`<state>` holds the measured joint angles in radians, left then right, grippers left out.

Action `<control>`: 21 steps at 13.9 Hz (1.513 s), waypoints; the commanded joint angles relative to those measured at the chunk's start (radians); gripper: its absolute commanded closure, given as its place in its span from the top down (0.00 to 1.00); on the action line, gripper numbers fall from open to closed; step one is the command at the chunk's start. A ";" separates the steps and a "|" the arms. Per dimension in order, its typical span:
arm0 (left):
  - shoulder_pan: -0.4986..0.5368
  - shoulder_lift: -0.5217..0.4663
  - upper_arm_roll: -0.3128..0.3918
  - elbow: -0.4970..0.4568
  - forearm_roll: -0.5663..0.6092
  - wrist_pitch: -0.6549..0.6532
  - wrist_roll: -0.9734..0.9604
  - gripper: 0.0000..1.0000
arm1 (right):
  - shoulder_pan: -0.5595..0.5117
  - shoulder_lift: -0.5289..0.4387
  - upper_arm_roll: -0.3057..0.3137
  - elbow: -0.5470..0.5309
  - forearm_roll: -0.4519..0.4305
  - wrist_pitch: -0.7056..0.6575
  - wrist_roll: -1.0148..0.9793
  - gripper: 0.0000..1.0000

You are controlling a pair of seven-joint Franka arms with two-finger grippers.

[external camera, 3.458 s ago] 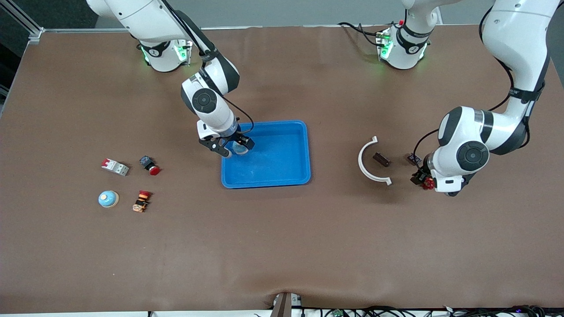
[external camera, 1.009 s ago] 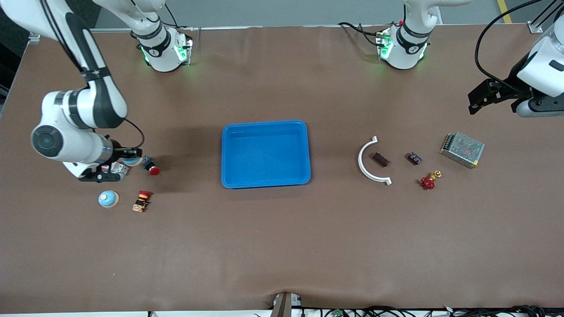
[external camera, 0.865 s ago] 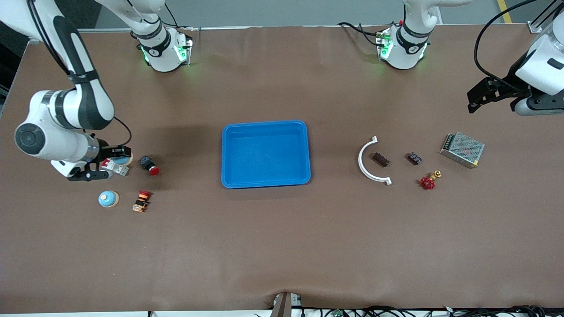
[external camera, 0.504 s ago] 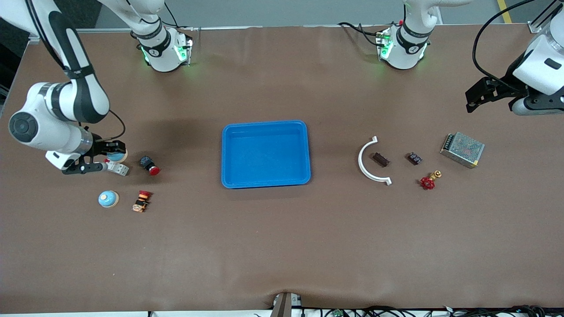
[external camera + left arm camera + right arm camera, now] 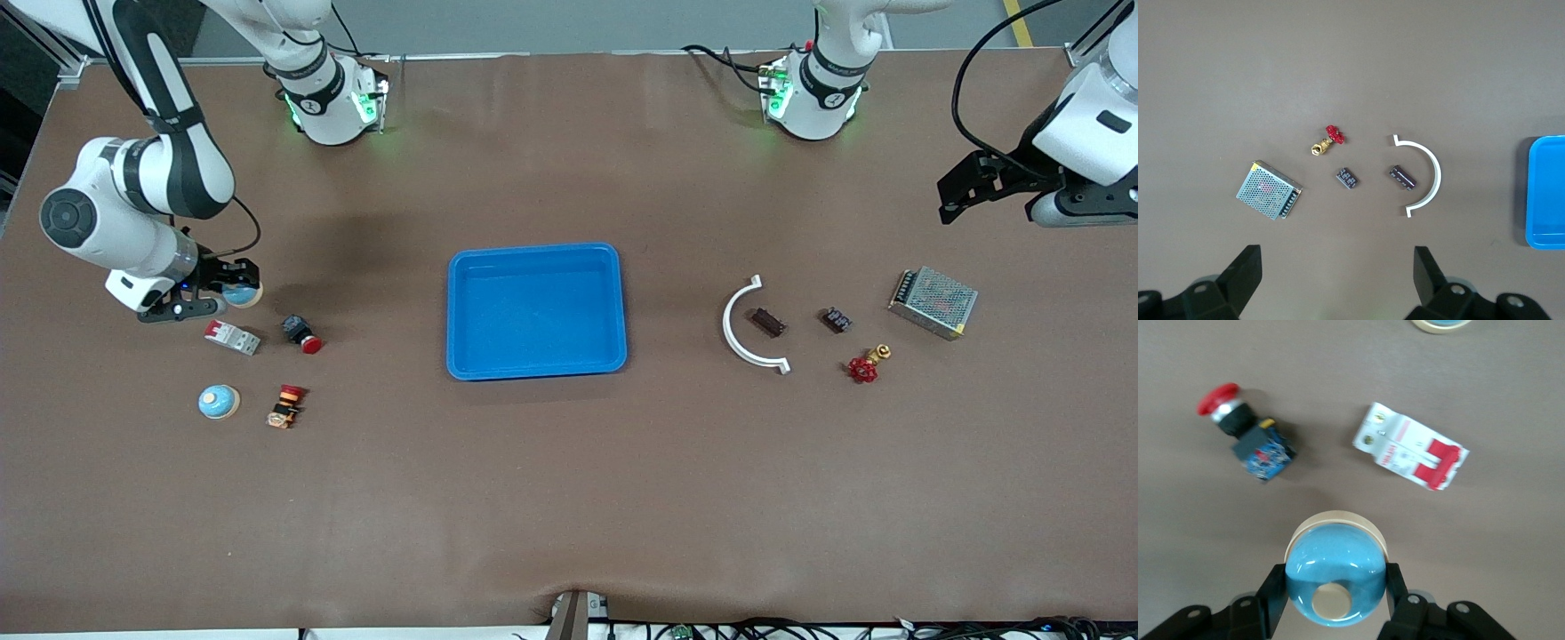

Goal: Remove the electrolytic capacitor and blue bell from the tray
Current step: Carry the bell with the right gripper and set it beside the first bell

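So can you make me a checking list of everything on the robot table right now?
Surface: brown table, wrinkled at the edge nearest the front camera.
Job's things: blue bell held in the right tool; second blue bell on the table; blue tray with nothing in it; two small dark parts, likely capacitors.
Clutter: red-and-white breaker, red push button, orange-and-red switch, white arc, red valve, mesh power supply.
Grippers: right tool shut on the bell, above the breaker; left tool open, holding nothing, waiting over the left arm's end.
Cables: black ones on both arms and at the table edges.
Surroundings: grey floor, metal frame rails, yellow floor stripe.
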<state>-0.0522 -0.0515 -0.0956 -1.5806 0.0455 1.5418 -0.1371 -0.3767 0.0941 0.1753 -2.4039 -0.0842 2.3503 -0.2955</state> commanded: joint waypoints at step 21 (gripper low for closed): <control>0.015 -0.019 0.004 0.028 -0.015 -0.042 0.031 1.00 | -0.094 0.148 0.023 -0.143 0.046 0.356 -0.105 0.00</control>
<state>-0.0476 -0.0647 -0.0940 -1.5570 0.0455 1.5157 -0.1370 -0.4724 0.2270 0.1933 -2.5458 -0.0548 2.6885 -0.4022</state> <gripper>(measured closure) 0.000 0.366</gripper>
